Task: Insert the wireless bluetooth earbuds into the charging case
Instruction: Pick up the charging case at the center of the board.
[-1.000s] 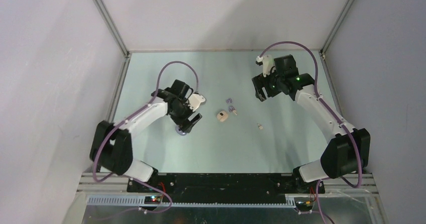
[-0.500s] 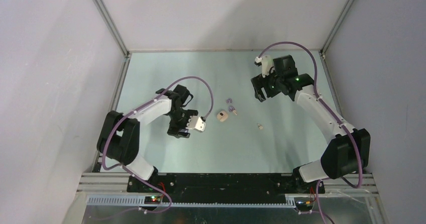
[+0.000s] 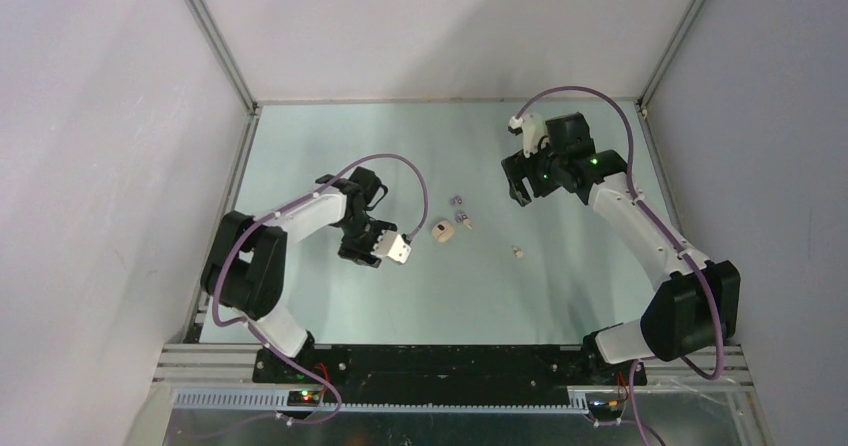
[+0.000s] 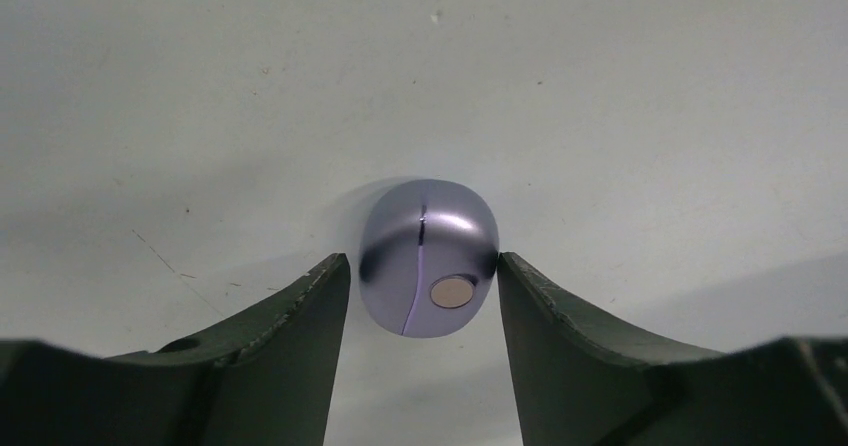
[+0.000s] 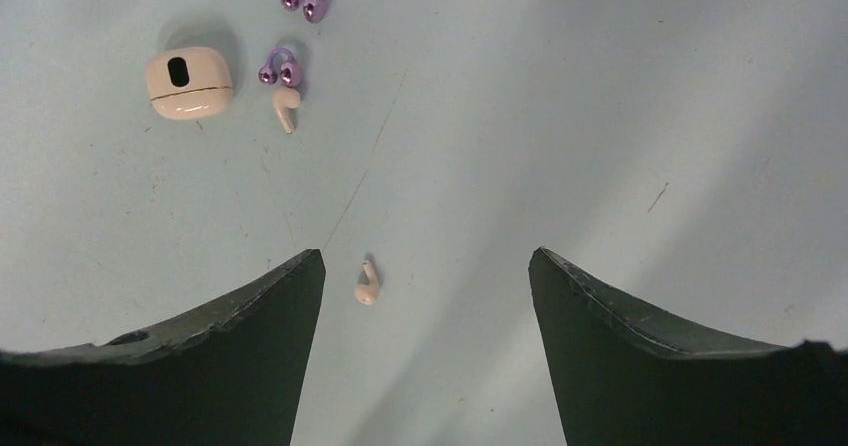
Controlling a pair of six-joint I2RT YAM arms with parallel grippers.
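though the top view hides it under the wrist, the lavender charging case (image 4: 428,256) shows plainly in the left wrist view. it sits between the two fingers of the left gripper (image 4: 422,262), not yet pinched, with the dark tips close to its two sides. the case is shut, with a thin seam running down its face and a small round metal disc low on the front. the fingers are cut off by the bottom of that view, and the case rests on the table (image 3: 330,136). in the top view this arm reaches over the left-middle of the table, with bare surface towards the left rail and the near edge.

just right of it lies a cream charging case (image 5: 190,83), shut, with a dark oval mark on top. close beside that are two lavender earbuds (image 5: 303,2), each a small two-lobed loop, with a white earbud (image 5: 287,109) touching or nearly touching the nearer of them. a second white earbud (image 5: 367,284) lies apart, further right. all of these sit mid-table, well clear of every edge.

the right gripper (image 5: 425,256) hangs over the far right part of the table with its fingers spread wide and nothing between them. the lone white earbud shows in the gap, closer to one finger.
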